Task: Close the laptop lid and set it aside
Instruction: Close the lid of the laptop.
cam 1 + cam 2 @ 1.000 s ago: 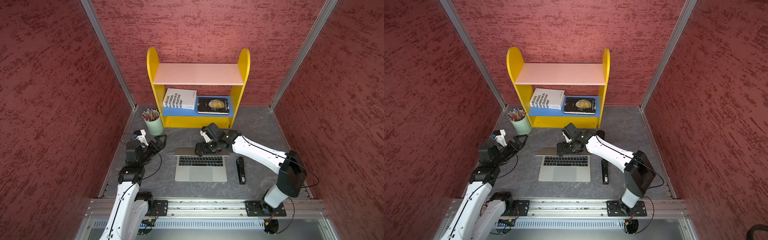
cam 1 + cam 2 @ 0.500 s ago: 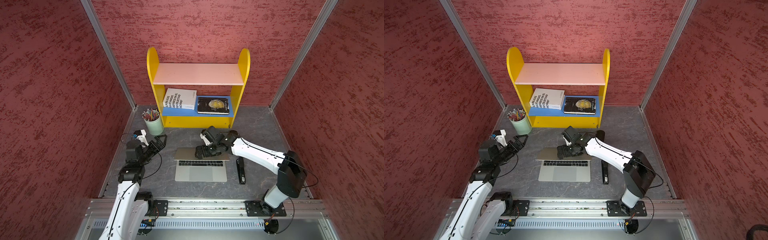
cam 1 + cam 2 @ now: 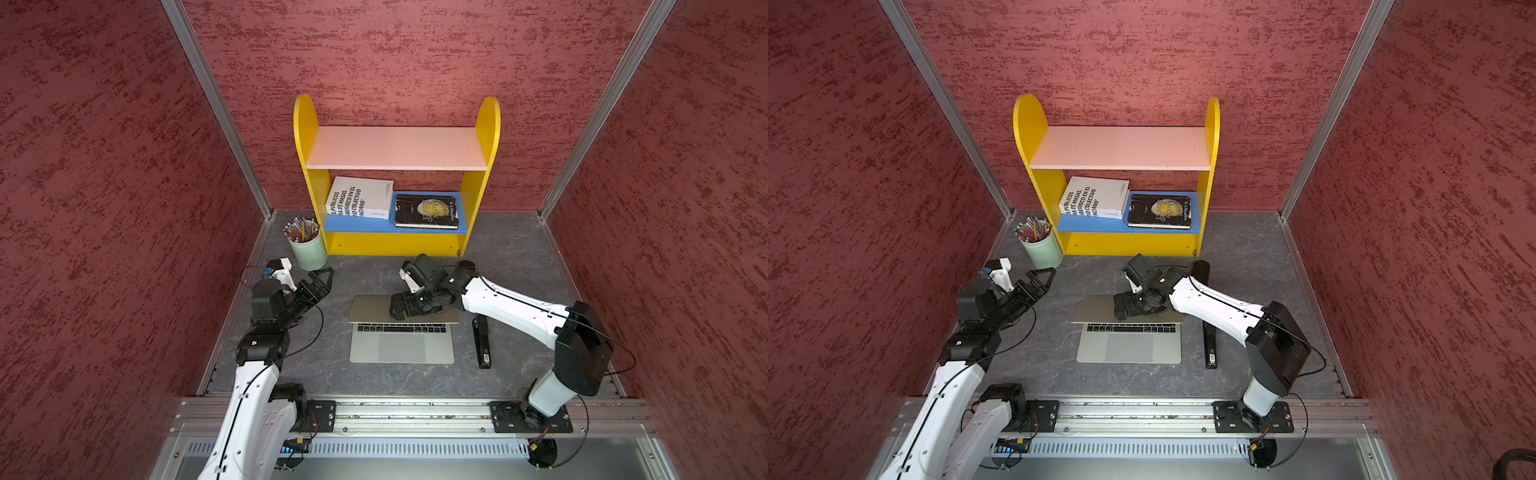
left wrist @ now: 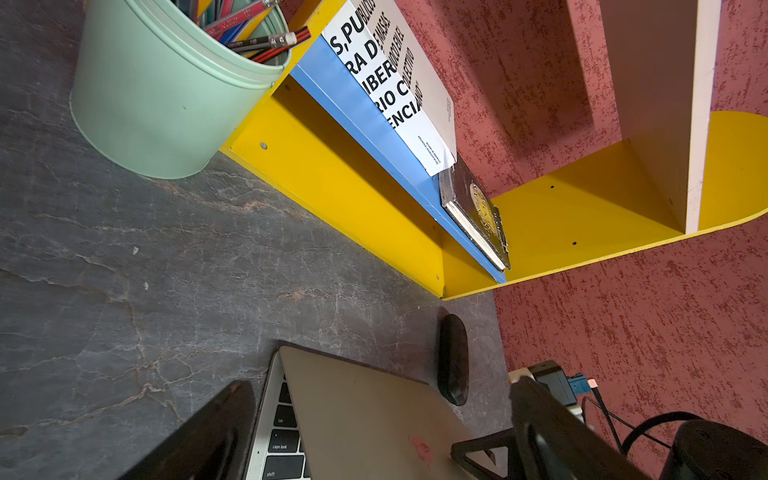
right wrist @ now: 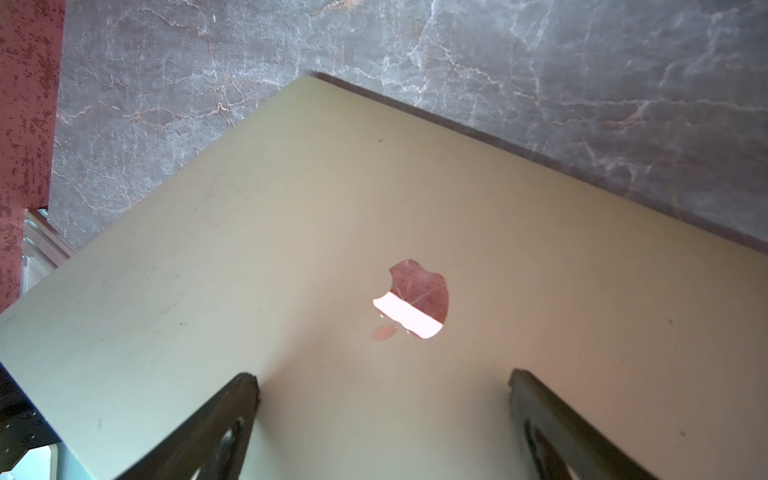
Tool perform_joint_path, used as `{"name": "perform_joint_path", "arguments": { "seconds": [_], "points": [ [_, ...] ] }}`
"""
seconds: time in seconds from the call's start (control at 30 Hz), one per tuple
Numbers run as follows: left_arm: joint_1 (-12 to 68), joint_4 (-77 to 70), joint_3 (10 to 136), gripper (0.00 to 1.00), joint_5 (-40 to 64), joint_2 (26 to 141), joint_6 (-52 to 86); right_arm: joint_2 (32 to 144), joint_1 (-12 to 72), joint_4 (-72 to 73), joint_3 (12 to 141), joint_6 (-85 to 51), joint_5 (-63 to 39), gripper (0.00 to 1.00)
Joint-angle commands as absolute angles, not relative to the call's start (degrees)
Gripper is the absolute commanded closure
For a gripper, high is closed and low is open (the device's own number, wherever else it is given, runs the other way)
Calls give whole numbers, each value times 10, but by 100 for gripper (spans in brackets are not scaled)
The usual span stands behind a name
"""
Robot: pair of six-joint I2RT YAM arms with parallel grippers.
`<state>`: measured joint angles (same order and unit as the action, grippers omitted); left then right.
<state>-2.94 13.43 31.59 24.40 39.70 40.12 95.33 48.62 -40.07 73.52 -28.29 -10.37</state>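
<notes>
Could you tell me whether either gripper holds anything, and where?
Nothing is held. The right gripper, open, lies against the laptop lid from outside; the left gripper hangs open, empty.

Silver-grey laptop, black keys. Matte silver laptop lid; mirror logo reflecting pink and red. Dark grey table, marble pattern, pale veins. Dark red walls, mottled. Far shelf unit: yellow sides, pale pink top board, blue lower board. On it, left book white with black lettering, right book black with gold disc. Mint green cup, multicoloured pencils. White right arm, black joints.
</notes>
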Motion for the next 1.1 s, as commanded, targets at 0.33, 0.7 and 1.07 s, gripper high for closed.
{"name": "perform_joint_path", "arguments": {
  "seconds": [0.33,0.7,1.07],
  "points": [
    [-35,121,308,0,252,396,399,985,505,-420,704,-283,-100,2],
    [-35,122,306,0,252,394,401,1016,509,-402,694,-287,-104,2],
    [-34,120,304,0,253,396,401,1040,511,-396,692,-289,-107,2]
  ]
}}
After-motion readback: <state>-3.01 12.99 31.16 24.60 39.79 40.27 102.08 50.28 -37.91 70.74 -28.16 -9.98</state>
